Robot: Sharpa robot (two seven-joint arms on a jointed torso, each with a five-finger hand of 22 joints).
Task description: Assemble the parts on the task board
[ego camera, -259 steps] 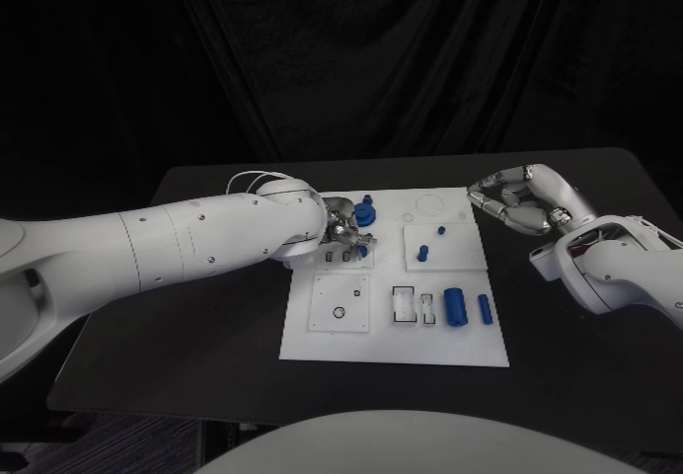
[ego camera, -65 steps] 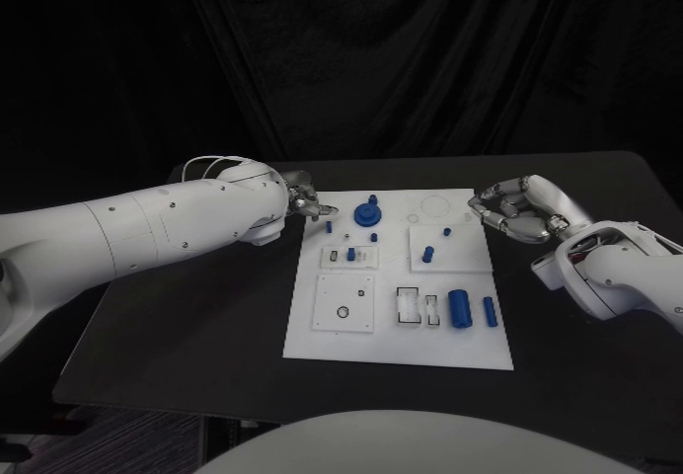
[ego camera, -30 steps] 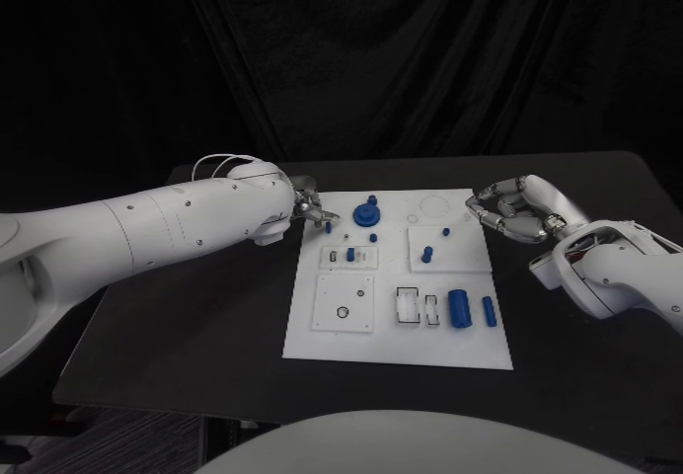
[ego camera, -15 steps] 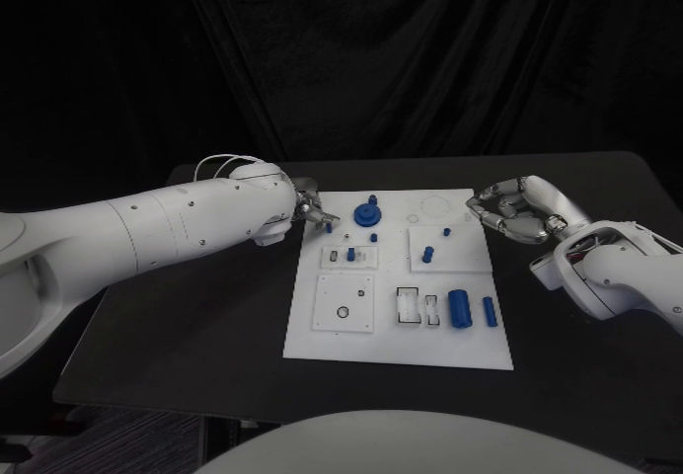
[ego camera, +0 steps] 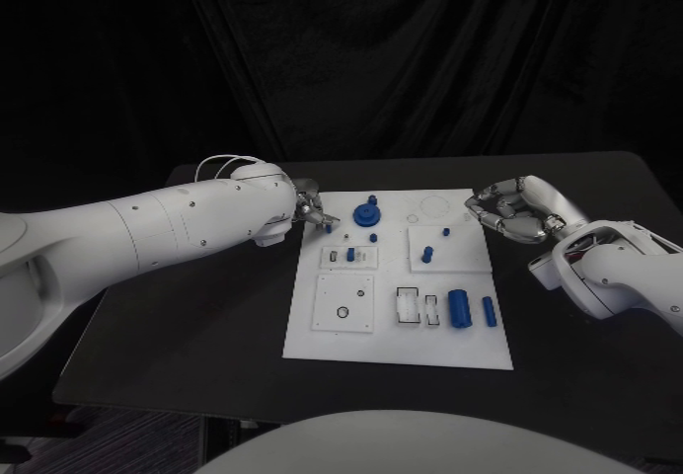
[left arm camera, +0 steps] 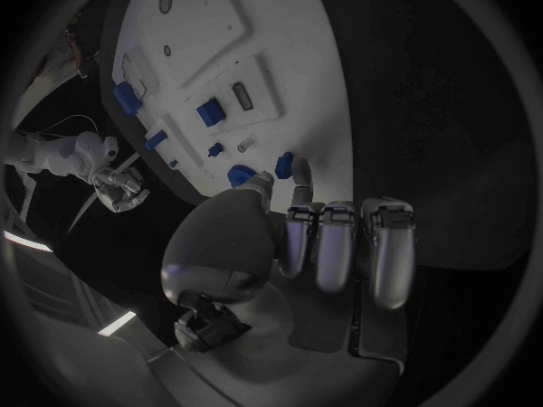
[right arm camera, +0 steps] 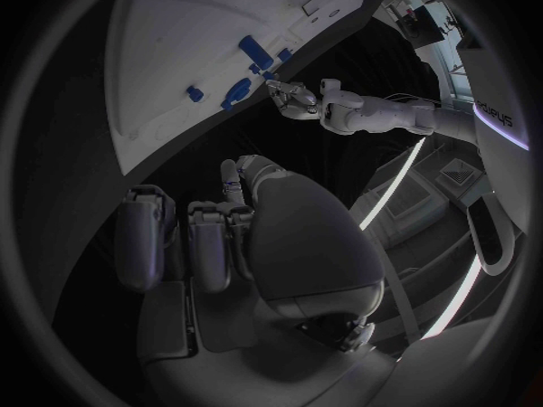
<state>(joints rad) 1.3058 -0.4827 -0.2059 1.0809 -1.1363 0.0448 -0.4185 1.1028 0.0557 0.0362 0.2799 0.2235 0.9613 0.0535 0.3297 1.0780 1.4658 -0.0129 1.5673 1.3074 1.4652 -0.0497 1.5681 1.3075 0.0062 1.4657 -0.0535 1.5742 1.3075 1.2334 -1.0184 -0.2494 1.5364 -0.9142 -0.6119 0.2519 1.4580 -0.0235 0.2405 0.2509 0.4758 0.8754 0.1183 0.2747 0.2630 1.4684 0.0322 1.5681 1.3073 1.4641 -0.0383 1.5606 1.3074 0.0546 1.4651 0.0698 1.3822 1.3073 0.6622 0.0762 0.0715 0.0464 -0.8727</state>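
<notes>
The white task board [ego camera: 325, 336] lies mid-table and carries blue parts: a knob [ego camera: 367, 211], several small pegs, a thick cylinder [ego camera: 457, 306] and a slim bar [ego camera: 487, 311]. My left hand [ego camera: 309, 209] hovers at the board's far left corner. Its thumb and one finger reach to either side of a small blue peg [ego camera: 328, 226], and its other fingers are curled in. In the left wrist view that peg [left arm camera: 283, 165] stands just past the fingertips [left arm camera: 298, 186], and I cannot tell whether they touch it. My right hand [ego camera: 512, 209] hangs by the board's far right edge, fingers curled in on nothing.
The board also holds a raised square plate with two round holes near its front, and a smaller plate with narrow rectangular slots [ego camera: 406, 304] behind it. The black table [ego camera: 186, 326] stretches out to both sides of the board, with a dark curtain behind it.
My left hand has edged a little toward the small peg at the board's corner. The right hand has hardly moved, and the parts on the board have not shifted.
</notes>
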